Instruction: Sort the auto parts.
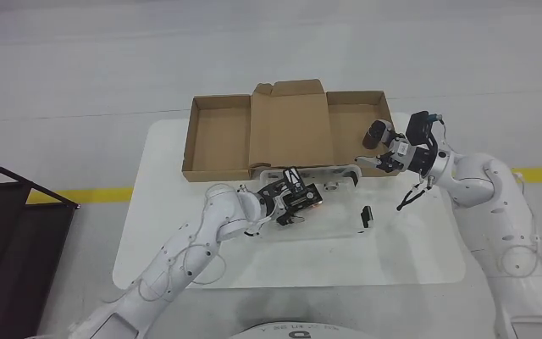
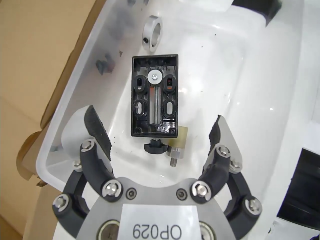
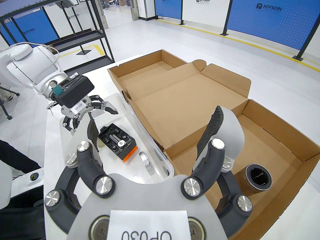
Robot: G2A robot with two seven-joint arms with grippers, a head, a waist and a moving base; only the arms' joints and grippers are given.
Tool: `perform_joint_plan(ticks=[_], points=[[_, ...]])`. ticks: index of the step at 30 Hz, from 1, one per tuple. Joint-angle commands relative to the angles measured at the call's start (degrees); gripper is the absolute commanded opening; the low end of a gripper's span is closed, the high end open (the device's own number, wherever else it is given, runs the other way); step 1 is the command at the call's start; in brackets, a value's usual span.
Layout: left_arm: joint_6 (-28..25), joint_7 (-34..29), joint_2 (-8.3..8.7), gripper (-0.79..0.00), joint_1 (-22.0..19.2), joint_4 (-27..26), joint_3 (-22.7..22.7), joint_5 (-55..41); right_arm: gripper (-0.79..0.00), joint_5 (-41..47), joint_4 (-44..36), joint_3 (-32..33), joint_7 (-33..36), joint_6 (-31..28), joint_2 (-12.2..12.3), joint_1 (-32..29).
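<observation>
A black rectangular part [image 2: 155, 96] with an orange end [image 3: 130, 154] lies in the white tray [image 2: 282, 81]. A silver ring [image 2: 153, 33] rests beyond it, and a small cream-and-steel bolt piece [image 2: 176, 146] lies beside it. My left gripper [image 2: 160, 131] hangs open just above the black part, holding nothing; in the top view the left gripper [image 1: 292, 202] is over the tray. My right gripper [image 3: 155, 126] is open and empty over the right compartment of the cardboard box [image 3: 190, 101]. A dark cylinder [image 3: 257, 176] lies in that compartment.
The three-part cardboard box [image 1: 288, 127] stands along the table's far side, directly behind the tray [image 1: 343, 172]. A small black part [image 1: 365, 216] lies at the right end of the tray. A black rack [image 1: 25, 220] stands at the left.
</observation>
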Motion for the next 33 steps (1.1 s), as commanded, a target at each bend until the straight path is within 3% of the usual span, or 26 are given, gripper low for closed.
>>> perform_joint_plan(ticks=[1, 21, 27, 30, 32, 33], points=[[0.0, 0.1, -0.25, 0.0, -0.8, 1.1, 0.5, 0.0, 0.0, 0.0, 0.0, 0.0, 0.0, 0.0, 0.0, 0.0], [3.0, 2.1, -3.83, 0.0, -7.9, 10.9, 6.7, 0.7, 0.0, 0.0, 0.0, 0.0, 0.0, 0.0, 0.0, 0.0], [2.7, 2.4, -4.99, -0.04, -9.4, 13.7, 8.6, 0.6, 0.0, 0.0, 0.0, 0.0, 0.0, 0.0, 0.0, 0.0], [2.7, 2.7, -5.61, -0.126, -10.1, 15.1, 9.5, 0.4, 0.0, 0.0, 0.0, 0.0, 0.0, 0.0, 0.0, 0.0], [2.8, 2.9, -5.95, -0.259, -10.4, 15.9, 9.9, 0.3, 0.0, 0.0, 0.0, 0.0, 0.0, 0.0, 0.0, 0.0], [2.7, 3.0, -6.11, -0.363, -10.6, 16.2, 10.1, 0.3, 0.0, 0.0, 0.0, 0.0, 0.0, 0.0, 0.0, 0.0]])
